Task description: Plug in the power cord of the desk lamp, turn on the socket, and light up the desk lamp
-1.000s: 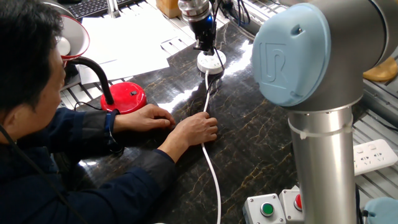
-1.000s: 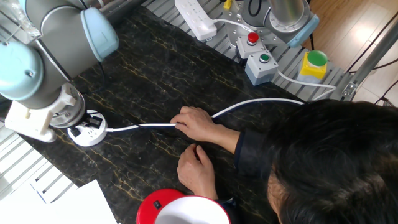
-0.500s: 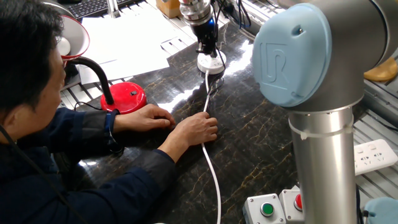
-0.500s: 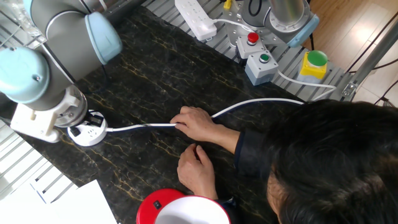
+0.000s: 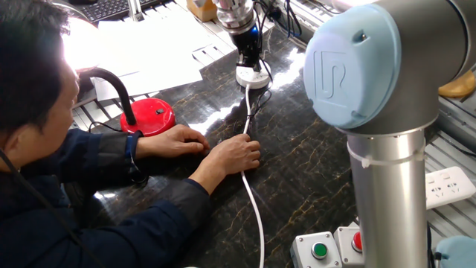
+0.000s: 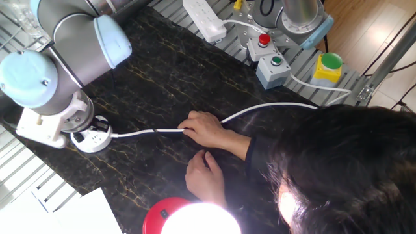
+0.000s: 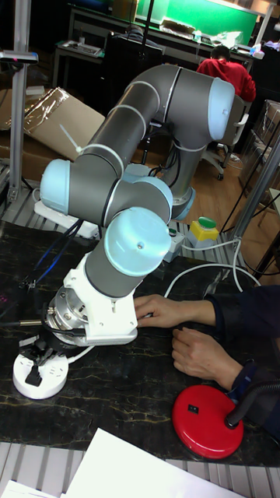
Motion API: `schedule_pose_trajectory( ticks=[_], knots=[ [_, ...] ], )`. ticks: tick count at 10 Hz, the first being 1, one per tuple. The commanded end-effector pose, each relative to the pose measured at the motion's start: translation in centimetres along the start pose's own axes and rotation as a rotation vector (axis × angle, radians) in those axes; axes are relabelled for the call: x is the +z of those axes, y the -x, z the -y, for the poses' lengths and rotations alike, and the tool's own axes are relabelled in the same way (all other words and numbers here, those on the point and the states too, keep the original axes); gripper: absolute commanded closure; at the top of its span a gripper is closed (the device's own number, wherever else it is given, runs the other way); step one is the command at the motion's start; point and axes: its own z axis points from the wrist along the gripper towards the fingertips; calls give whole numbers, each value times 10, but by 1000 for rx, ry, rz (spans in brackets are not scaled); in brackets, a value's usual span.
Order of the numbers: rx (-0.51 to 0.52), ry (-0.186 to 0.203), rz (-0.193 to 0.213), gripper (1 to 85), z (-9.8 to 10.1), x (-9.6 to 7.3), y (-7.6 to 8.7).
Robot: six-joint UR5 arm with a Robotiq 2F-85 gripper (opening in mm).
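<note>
The desk lamp stands at the left, with its red base and black gooseneck. Its shade glows brightly and shows as a white glare in the other fixed view. The round white socket lies at the far end of the dark table. My gripper stands tilted above it, fingers together, tips down on the socket's top. The white power cord runs from the socket toward the person's hands. In the tall view the socket sits under my wrist, the red base at the right.
A person's two hands rest on the table, one on the socket's thick white cable. A white power strip, button boxes and a yellow box sit by the arm's base. White paper lies beyond the lamp.
The lamp shade was dark before and now shines brightly. My gripper has shifted slightly over the socket. The person's hands have not moved.
</note>
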Motion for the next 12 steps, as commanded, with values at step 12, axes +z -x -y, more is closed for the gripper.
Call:
schedule_pose_trajectory(
  ticks=[12],
  knots=[
    [287, 350, 193, 847, -93, -143, 71]
  ],
)
